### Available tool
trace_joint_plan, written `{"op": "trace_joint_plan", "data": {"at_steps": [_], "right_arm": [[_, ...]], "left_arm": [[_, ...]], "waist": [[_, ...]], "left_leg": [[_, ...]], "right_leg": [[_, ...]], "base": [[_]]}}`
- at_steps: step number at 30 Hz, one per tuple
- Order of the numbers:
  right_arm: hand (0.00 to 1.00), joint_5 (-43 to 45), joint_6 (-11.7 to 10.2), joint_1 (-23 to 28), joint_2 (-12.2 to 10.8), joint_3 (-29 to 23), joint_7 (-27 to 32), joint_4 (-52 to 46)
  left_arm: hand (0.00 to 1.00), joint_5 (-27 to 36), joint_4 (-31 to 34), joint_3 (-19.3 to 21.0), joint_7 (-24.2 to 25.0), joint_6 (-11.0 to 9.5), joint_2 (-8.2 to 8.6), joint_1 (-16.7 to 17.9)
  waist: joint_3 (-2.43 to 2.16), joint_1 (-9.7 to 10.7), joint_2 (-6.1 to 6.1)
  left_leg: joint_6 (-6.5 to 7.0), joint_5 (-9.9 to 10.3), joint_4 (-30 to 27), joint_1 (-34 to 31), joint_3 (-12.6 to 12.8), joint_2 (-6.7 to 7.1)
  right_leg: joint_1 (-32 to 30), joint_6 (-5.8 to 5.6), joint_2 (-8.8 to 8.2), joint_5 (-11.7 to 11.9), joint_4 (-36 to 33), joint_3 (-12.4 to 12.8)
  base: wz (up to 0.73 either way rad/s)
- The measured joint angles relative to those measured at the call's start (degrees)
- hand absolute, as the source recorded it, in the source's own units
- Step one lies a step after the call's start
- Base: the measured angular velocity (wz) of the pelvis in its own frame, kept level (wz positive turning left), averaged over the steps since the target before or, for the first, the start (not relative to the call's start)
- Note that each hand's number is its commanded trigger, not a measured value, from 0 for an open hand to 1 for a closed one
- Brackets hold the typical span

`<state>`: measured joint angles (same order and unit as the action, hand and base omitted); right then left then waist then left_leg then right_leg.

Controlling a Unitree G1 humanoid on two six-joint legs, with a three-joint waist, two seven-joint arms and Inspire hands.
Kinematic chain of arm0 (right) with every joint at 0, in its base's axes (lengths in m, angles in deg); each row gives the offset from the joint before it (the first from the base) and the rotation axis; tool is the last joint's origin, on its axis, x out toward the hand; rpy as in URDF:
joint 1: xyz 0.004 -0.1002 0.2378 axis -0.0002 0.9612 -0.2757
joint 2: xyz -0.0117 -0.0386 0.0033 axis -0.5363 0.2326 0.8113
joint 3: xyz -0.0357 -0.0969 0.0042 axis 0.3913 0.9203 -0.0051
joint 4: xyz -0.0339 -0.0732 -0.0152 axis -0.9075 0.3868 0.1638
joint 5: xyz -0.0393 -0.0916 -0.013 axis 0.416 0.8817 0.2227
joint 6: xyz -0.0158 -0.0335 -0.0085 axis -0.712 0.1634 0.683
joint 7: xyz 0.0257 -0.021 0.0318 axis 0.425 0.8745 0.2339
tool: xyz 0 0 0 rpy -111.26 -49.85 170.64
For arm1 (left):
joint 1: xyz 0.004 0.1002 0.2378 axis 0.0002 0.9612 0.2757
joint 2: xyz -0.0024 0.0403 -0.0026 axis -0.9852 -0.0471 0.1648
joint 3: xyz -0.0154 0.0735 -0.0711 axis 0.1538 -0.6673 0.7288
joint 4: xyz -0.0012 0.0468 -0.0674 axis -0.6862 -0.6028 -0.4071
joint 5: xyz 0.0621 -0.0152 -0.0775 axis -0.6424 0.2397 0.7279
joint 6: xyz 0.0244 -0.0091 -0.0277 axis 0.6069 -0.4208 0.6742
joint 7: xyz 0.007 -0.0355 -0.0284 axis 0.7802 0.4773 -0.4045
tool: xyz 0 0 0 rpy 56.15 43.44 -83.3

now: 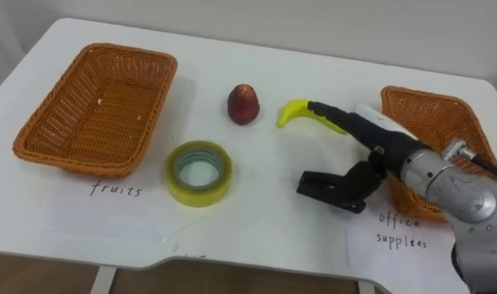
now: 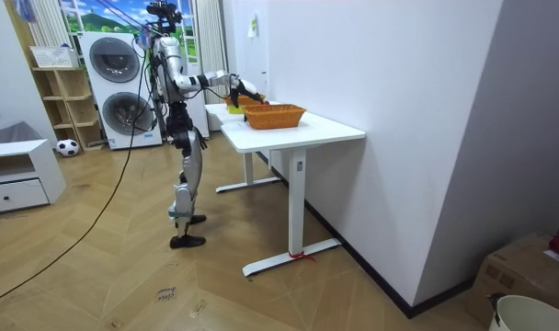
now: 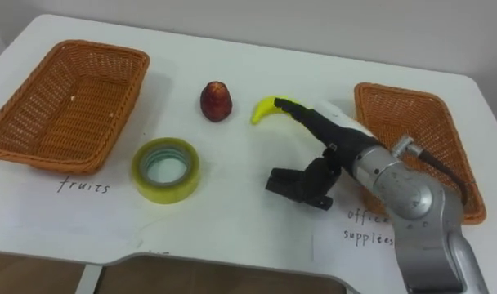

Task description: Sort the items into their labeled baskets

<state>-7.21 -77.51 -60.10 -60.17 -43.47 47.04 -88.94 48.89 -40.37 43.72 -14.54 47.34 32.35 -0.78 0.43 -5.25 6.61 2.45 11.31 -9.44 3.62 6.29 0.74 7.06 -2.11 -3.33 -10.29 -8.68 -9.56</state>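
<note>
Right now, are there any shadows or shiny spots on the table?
Left eye view: soft light, no shiny spots on the table; a faint grey shadow lies under the right hand, and a thin one hugs the tape roll's near edge. Room view: the space beneath the tabletop looks dimmer than the floor around.

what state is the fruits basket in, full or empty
Empty: the fruits basket shows bare wicker; the red fruit and banana lie on the table.

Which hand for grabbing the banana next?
Right, probably. The right robot hand reaches out over the white table, its straight fingers at the curved yellow banana, thumb apart below.
</note>
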Motion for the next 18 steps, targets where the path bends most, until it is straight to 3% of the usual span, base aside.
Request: {"op": "trace_joint_plan", "data": {"at_steps": [7, 18], "right_arm": [[0.00, 0.0, 0.3, 2.1, -1.2, 1.6, 0.0, 0.0], [0.00, 2.2, 0.5, 2.0, -1.2, 2.0, -0.7, 0.9]], "left_arm": [[0.00, 0.0, 0.0, 0.0, 0.0, 0.0, -0.02, 0.2], [0.00, 0.0, 0.9, -0.1, 0.0, 0.0, 0.06, 0.5]], "waist": [[-0.06, 0.1, 0.06], [-0.22, -0.1, 0.31]], "left_leg": [[0.00, 0.0, -0.1, 0.0, -0.2, 0.02], [0.00, 0.0, -0.1, -0.2, -0.2, 0.01]], "right_leg": [[0.2, 0.00, -0.02, 0.0, 0.0, 0.0], [0.0, 0.00, -0.01, 0.0, 0.0, -0.1]], "base": [[0.00], [0.00]]}}
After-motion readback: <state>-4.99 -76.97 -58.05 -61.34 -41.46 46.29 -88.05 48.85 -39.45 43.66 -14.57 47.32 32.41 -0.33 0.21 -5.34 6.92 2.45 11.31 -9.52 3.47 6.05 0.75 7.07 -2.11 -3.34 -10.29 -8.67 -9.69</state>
